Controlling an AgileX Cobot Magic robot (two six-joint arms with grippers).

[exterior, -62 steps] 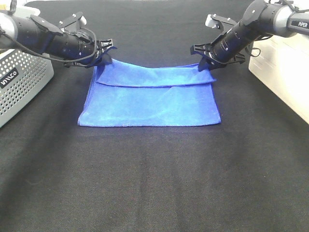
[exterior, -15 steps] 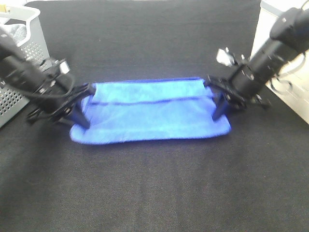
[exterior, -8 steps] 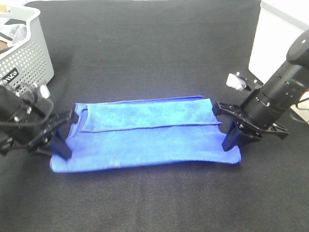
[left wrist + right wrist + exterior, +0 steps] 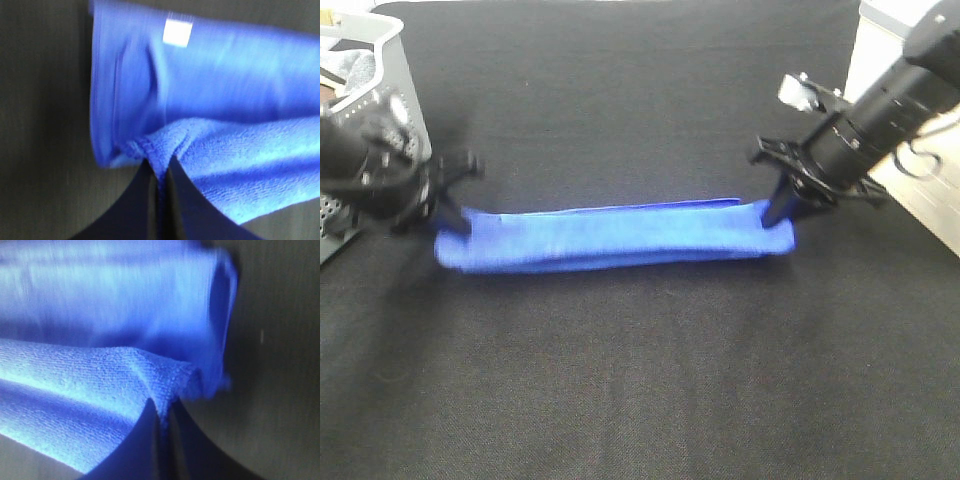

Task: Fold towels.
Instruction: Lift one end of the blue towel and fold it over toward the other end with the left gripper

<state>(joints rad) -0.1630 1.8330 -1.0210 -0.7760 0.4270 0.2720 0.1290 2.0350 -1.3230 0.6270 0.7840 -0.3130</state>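
Since half a second ago both arms have swung toward the far side of the table and dragged the near edge along with them, so your towel [image 4: 610, 235] went from a wide sheet with one flap laid over to a skinny long band. It's across the middle of the black tabletop [image 4: 640, 390], with the near edge still held up in the air, running side to side between the two arms. Your left gripper [image 4: 450, 205] is at its left end and the wrist cam shows the jaws pinched tight on a bit of stitched hem, with the white tag [image 4: 177, 32] lying on the layer past it. The right gripper [image 4: 782, 205] is at the other end doing the same, clamped on a bunched corner. So I'd say the lengthwise folds are almost in, and what's left is laying that edge down, letting go of both corners and probably folding the strip end to end to get it compact. The layers look a bit offset along the far edge, so maybe tidy that. Head count: one blue towel, one tag, two grippers, one grey perforated basket [image 4: 405, 100] off to the left with a grey cloth [image 4: 355, 65] in it, one white box [image 4: 880, 40] on the right.
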